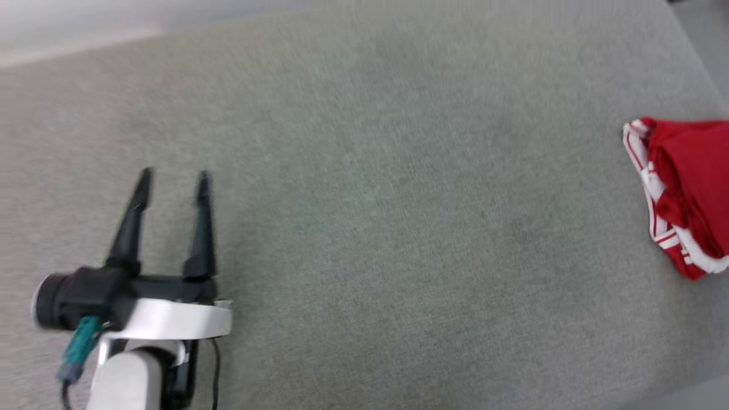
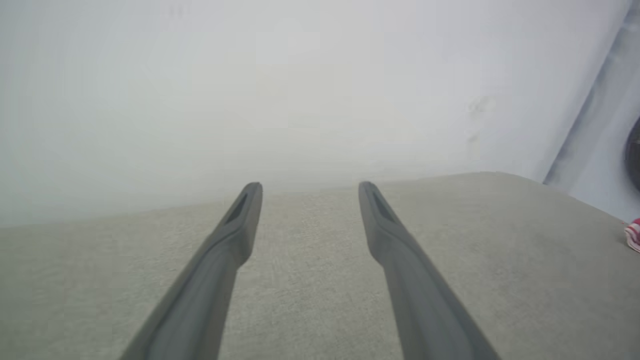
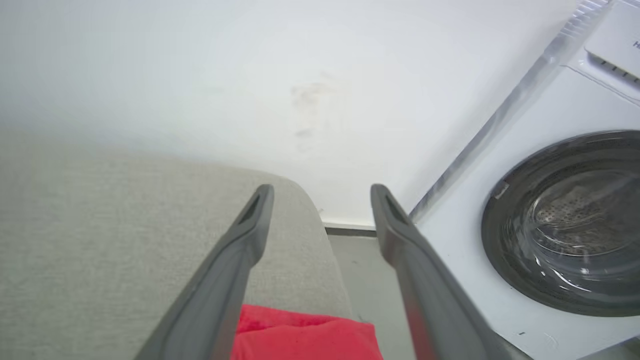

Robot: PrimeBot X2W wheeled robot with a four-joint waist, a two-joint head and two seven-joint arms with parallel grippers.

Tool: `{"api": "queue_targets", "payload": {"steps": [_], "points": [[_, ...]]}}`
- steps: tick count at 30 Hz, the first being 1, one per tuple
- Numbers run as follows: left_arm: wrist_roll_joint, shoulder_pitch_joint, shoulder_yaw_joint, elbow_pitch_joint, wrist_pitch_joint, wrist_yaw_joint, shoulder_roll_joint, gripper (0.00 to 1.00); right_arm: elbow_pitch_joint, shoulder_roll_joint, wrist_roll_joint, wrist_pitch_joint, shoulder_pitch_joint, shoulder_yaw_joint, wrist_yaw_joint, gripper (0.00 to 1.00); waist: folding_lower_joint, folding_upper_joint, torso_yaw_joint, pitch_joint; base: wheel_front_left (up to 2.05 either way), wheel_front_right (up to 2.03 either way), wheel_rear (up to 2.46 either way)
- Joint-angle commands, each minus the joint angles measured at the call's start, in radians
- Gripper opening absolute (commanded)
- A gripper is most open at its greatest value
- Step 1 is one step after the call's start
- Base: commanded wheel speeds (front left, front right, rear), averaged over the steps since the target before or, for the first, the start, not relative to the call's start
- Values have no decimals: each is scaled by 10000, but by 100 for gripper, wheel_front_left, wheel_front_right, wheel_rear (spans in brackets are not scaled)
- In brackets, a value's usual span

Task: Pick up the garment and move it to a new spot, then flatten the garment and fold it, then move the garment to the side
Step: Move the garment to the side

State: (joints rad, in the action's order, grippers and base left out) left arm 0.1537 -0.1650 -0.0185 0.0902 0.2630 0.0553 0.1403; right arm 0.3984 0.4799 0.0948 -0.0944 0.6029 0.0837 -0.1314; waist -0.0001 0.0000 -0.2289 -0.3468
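Observation:
The garment (image 1: 686,193) is a bunched red shirt with red-white striped trim, lying at the right edge of the grey fabric surface (image 1: 370,199) in the head view. A sliver of the garment (image 2: 633,234) shows at the far right of the left wrist view. My left gripper (image 1: 173,177) stands open at the lower left, far from the shirt, with nothing between its fingers (image 2: 245,215). In the right wrist view my right gripper (image 3: 322,192) is open above the red cloth (image 3: 305,337), which lies between and below its fingers near the surface's right edge.
A white washing machine (image 3: 565,220) with a dark round door stands right of the grey surface, across a narrow strip of floor (image 3: 360,270). A pale wall (image 3: 300,75) runs behind the surface. Bare grey fabric stretches wide between the left gripper and the shirt.

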Motion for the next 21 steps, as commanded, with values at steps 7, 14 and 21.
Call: {"api": "queue_targets", "payload": {"steps": [7, 14, 21], "points": [[2, 826, 777, 40, 19, 111, -345, 100, -2313, -2226, 203, -582, -2253, 359, 13, 100, 1, 0, 723, 1458, 0, 0, 0], [80, 1368, 1089, -185, 19, 321, -621, 100, -3186, -3658, 265, -1433, -3840, 9, 12, 100, 1, 0, 1054, 1905, 0, 0, 0], [107, 1716, 1128, -341, 19, 524, -761, 100, -2805, -4094, 791, -1649, -4515, -475, 12, 100, 1, 0, 1251, 2203, 0, 0, 0]]}}
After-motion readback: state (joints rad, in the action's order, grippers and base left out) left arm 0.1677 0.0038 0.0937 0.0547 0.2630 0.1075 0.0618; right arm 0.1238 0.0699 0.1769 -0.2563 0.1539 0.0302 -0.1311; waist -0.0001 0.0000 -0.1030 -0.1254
